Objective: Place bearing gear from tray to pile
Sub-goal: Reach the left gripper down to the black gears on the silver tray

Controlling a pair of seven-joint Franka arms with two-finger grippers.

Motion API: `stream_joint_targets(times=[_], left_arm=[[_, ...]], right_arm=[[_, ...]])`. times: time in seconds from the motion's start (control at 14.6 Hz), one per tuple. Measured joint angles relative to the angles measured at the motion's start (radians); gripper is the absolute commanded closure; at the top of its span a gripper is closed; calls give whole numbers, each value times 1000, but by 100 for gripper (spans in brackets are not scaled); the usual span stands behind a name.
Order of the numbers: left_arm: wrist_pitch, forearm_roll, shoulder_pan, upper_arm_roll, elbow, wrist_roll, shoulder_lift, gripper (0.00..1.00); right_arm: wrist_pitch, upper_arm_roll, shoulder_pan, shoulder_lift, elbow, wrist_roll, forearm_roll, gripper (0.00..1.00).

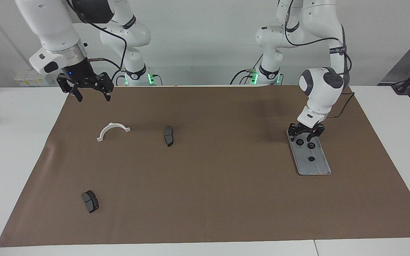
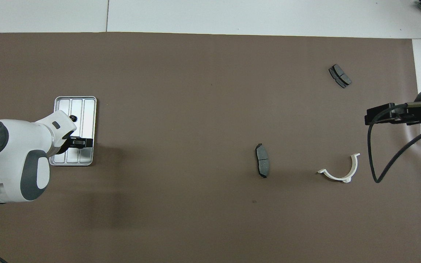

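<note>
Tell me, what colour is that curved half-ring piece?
White half-ring bracket; clearest in the overhead view.

Left claw (image 2: 80, 142) hides two gears on the tray (image 2: 86, 109).

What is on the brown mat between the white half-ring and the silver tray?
One dark brake pad lies between the white half-ring and the tray. The rest of that stretch of mat is bare, as the facing view shows.

No text, label, brand, number or sign can be read anywhere. The dark bands around the white robot arms carry small pale marks, too small to make out.
</note>
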Motion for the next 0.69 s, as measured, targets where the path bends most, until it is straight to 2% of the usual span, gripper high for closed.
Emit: stream_joint_targets(times=[0.69], left_arm=[[8,0,0,2,0,-1,14,30]], right_arm=[[0,0,0,0,0,0,0,0]])
